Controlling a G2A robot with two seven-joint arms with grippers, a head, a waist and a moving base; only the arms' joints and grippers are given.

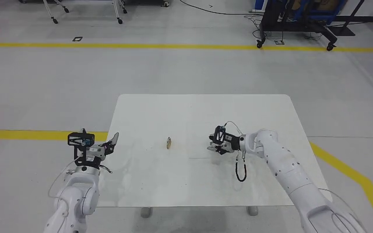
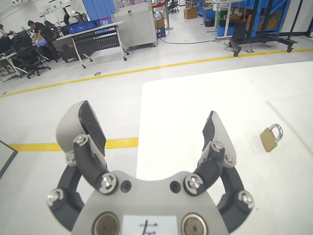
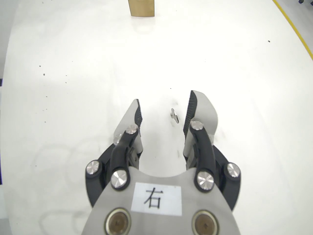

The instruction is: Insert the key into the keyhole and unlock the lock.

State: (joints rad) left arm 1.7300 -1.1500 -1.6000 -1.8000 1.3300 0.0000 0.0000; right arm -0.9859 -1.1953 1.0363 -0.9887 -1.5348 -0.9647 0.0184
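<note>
I have two grippers, both with jaws spread and nothing held. My right gripper (image 3: pixel 165 101) sits low over the white table (image 1: pixel 204 110), and the one key (image 3: pixel 174 116) lies flat on the tabletop between its fingers, closer to one pad than the other and touching neither. The single brass padlock (image 3: pixel 141 5) stands straight ahead of that gripper, well apart, with its silver shackle pointing up. My left gripper (image 2: pixel 148 110) hangs at the table's edge, one finger over the floor and one over the tabletop; the padlock stands ahead of it, off to one side.
</note>
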